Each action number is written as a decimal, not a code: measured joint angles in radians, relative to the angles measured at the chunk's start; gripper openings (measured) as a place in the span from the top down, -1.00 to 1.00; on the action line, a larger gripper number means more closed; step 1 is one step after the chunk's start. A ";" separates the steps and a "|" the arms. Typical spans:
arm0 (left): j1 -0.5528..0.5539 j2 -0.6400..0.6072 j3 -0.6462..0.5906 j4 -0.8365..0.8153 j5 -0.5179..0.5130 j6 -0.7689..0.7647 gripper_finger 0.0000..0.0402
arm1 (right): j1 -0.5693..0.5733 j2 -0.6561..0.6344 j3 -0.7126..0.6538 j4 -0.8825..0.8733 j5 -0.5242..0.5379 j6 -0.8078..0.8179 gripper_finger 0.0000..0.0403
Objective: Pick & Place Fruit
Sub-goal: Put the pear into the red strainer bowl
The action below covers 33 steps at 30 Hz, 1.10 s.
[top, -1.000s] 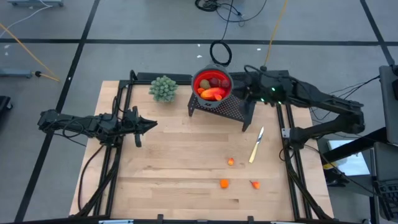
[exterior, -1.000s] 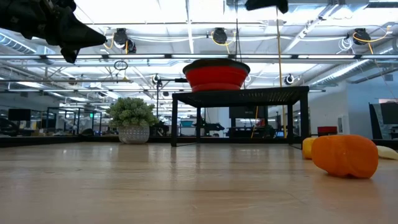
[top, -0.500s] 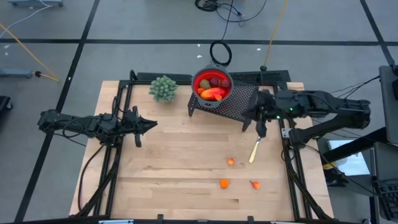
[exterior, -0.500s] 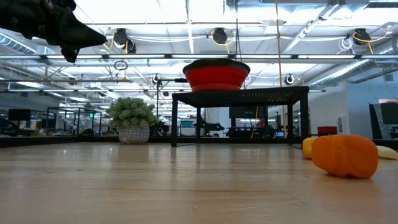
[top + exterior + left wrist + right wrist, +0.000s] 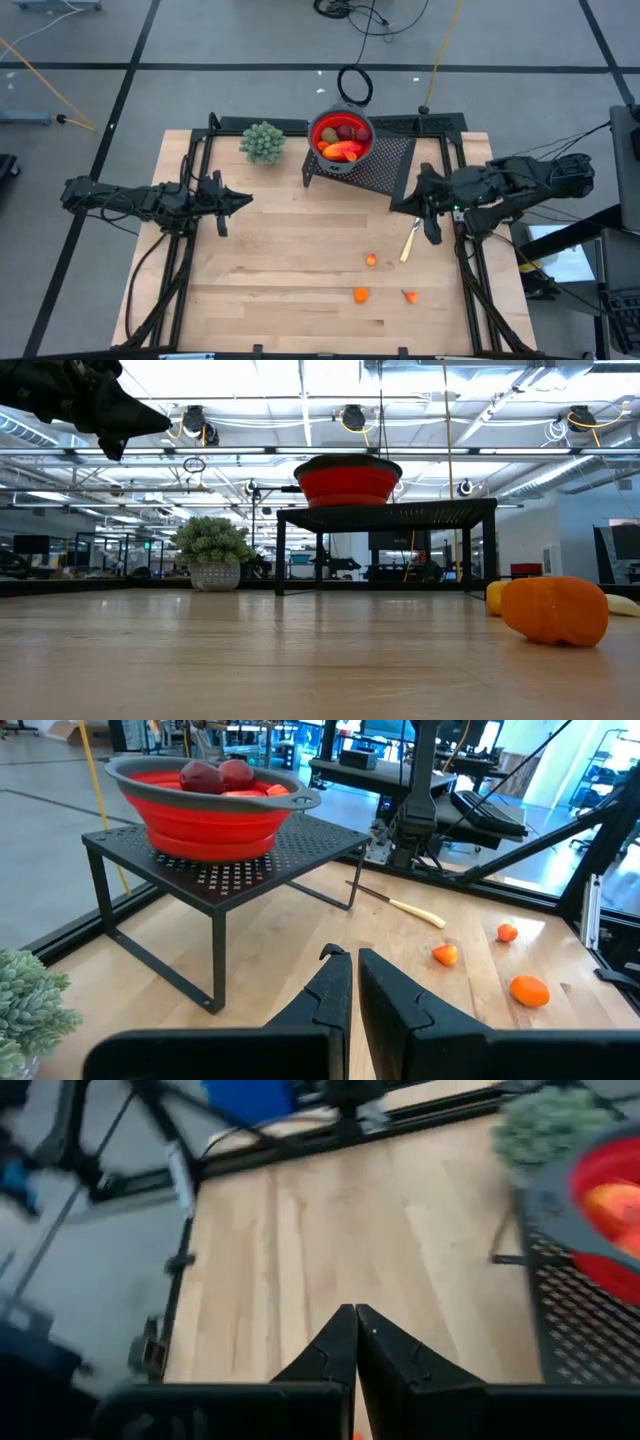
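Observation:
A red bowl (image 5: 341,135) stands on a black perforated stand (image 5: 375,172) and holds one olive-brown oval, a longer red-orange piece (image 5: 343,151) and dark-red bits (image 5: 210,775). Three small orange bits lie on the wood: one (image 5: 371,260), a second (image 5: 360,295) and a third (image 5: 410,296). My right gripper (image 5: 413,200) is shut and hovers beside the stand's right end, above the table (image 5: 353,1330). My left gripper (image 5: 247,200) is shut, waits over the table's left part and touches nothing (image 5: 352,975).
A knife with a yellow handle (image 5: 411,240) lies just below my right gripper. A green bushy plant ball (image 5: 262,142) sits left of the stand at the far edge. Black rails run along the table's left and right sides. Bare wood stretches between the arms.
My right gripper has drawn away from the bowl's right side, moving toward the table's near and right edges past the stand, and its arm has folded back. The fruit, bowl and knife lie as before.

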 joint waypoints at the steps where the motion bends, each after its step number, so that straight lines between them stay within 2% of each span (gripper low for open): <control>1: 0.000 0.000 0.000 0.000 0.000 0.000 0.89 | 0.016 0.000 -0.014 0.011 -0.018 -0.025 1.00; 7: 0.000 0.000 0.000 0.000 -0.030 -0.001 0.89 | 0.089 0.010 -0.168 0.165 -0.162 -0.152 0.99; 15: 0.000 0.000 0.000 0.000 -0.051 -0.001 0.89 | 0.126 0.010 -0.408 0.401 -0.238 -0.313 0.99; 20: 0.000 0.000 0.000 0.000 -0.051 -0.006 0.89 | 0.126 0.011 -0.531 0.480 -0.261 -0.326 0.98; 26: 0.000 0.000 0.000 -0.001 -0.051 -0.007 0.89 | 0.126 0.057 -0.617 0.525 -0.261 -0.327 0.93; 33: 0.000 0.000 0.000 -0.001 -0.051 -0.007 0.89 | 0.125 0.187 -0.626 0.529 -0.260 -0.335 0.73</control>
